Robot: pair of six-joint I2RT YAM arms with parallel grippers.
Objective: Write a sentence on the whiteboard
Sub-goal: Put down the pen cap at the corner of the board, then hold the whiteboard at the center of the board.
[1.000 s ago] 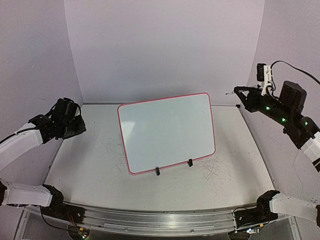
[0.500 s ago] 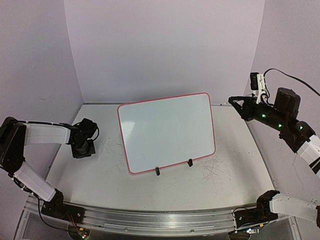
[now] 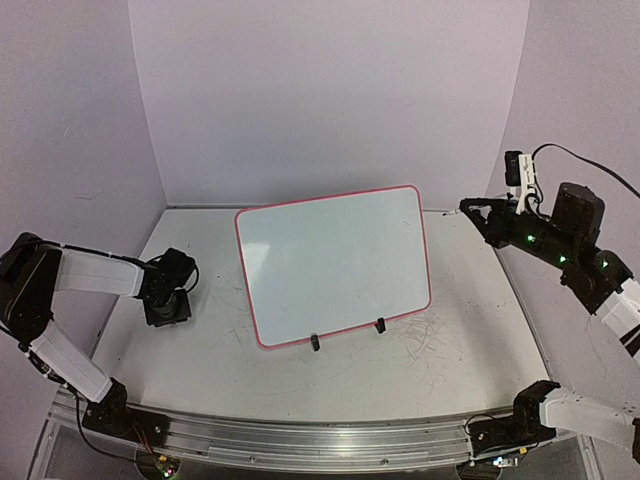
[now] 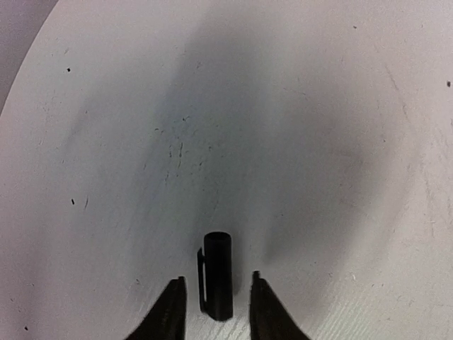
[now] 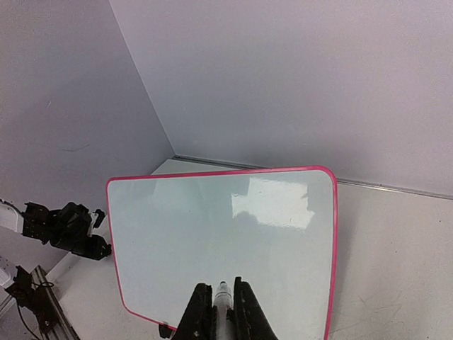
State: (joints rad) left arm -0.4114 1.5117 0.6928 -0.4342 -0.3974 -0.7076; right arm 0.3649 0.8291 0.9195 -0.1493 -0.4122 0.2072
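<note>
Top external view: the whiteboard [image 3: 335, 265] stands tilted back on its two black clip feet [image 3: 315, 343] near the middle of the table [image 3: 300, 385], its writing face turned toward the arm bases. The face is blank, and no stroke of the sentence can be made out. The left gripper [image 3: 166, 306] points down at the table well to the left of the board, while the right gripper [image 3: 472, 208] hangs in the air off the board's upper right corner, apart from it. Left wrist view: the fingers are spread, and a short black cap [image 4: 218, 273] with a side clip lies on the table between them, with a gap showing on either side, so the cap appears released rather than gripped. Right wrist view: the fingers are closed on a slim pale marker [image 5: 224, 289] whose tip projects forward toward the board. The red-pink rim is visible all round except at the lower edge behind the fingers, and the white surface carries only a window-like reflection. Judged progress: the preparation appears done, with the marker uncapped, held in the right gripper and aimed at the board. The writing itself has not begun, so the whole sentence remains to be written, starting with an approach to the board's left side.
</note>
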